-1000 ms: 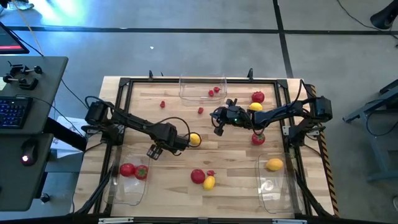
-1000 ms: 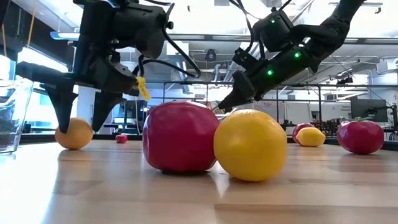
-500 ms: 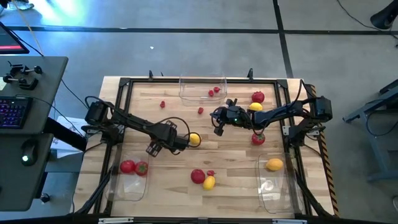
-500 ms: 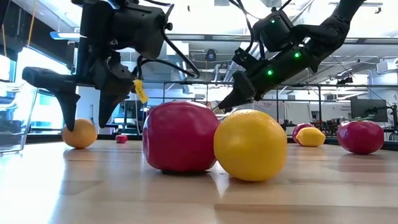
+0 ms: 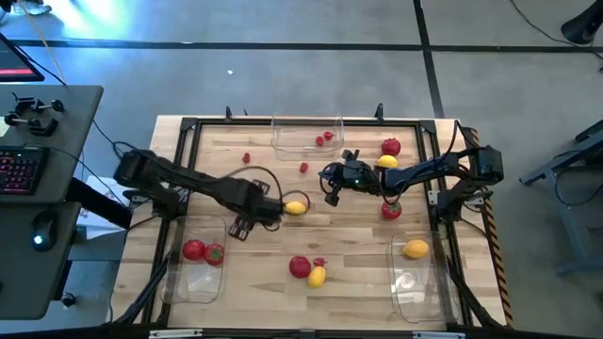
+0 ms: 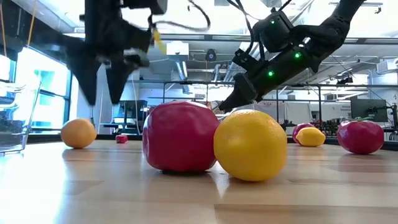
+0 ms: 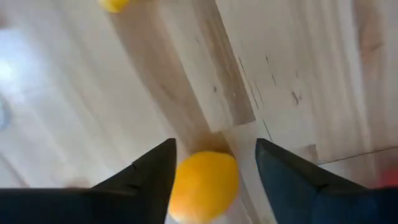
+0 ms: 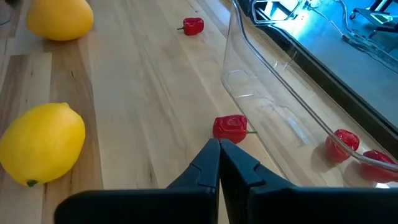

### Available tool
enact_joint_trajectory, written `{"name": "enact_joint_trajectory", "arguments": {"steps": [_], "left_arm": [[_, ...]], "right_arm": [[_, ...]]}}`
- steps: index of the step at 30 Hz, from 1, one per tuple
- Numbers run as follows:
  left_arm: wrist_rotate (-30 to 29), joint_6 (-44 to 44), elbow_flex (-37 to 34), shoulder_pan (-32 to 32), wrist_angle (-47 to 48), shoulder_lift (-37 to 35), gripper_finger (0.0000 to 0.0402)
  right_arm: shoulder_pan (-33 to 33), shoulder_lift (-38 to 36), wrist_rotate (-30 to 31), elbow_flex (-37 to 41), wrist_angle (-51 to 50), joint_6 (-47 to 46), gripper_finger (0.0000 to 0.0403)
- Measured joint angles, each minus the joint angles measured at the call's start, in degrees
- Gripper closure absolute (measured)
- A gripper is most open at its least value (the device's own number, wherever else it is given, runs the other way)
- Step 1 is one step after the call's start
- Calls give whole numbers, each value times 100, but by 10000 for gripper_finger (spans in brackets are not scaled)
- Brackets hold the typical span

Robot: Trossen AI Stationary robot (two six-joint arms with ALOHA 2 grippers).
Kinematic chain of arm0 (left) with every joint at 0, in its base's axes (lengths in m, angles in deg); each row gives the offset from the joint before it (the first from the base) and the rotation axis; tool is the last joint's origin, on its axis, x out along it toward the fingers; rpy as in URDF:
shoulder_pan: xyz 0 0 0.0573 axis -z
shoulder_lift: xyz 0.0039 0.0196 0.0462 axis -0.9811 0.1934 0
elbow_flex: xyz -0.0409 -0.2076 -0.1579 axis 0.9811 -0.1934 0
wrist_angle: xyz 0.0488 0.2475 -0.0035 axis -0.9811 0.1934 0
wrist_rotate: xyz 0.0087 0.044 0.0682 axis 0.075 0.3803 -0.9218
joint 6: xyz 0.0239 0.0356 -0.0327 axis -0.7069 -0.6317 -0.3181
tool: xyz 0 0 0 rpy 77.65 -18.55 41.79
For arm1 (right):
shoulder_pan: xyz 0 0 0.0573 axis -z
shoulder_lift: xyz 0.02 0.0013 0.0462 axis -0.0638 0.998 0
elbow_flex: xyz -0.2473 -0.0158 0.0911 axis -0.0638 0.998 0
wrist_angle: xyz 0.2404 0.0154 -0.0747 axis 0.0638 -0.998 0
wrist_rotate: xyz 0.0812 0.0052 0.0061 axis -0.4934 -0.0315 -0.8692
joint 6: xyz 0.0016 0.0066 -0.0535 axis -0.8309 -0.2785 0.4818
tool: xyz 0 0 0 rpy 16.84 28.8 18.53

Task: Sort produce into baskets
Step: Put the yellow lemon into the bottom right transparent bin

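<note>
Orange (image 7: pixel 203 185) now sits between the left gripper (image 7: pixel 214 163)'s half-open jaws, which have narrowed without gripping; pickup seems imminent. Right gripper (image 8: pixel 219 160) waits, jaws closed.

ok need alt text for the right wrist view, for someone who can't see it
The right gripper, fingers shut, points at a small red pepper lying on the wooden table just outside a clear plastic basket. Two more peppers sit inside that basket. A yellow lemon lies beside the gripper, with an orange and a pepper farther off.
</note>
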Motion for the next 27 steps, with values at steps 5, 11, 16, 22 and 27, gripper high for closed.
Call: {"name": "enact_joint_trajectory", "arguments": {"steps": [5, 11, 16, 22, 27], "left_arm": [[42, 567, -5, -417, 621, -875, 270], [172, 538, -572, -1363, 880, -1499, 365], [485, 34, -991, -1938, 866, -1484, 394], [861, -289, -1183, -2110, 736, -1080, 400], [1018, -418, -1224, -2104, 490, -691, 401]], "right_arm": [[0, 0, -126, 0, 137, -46, 403], [-154, 0, -725, 0, 223, -301, 403], [-283, 0, -734, 0, 323, -301, 403], [-302, 0, -732, -2, 401, -301, 403], [-302, 0, -732, -2, 368, -301, 403]]}}
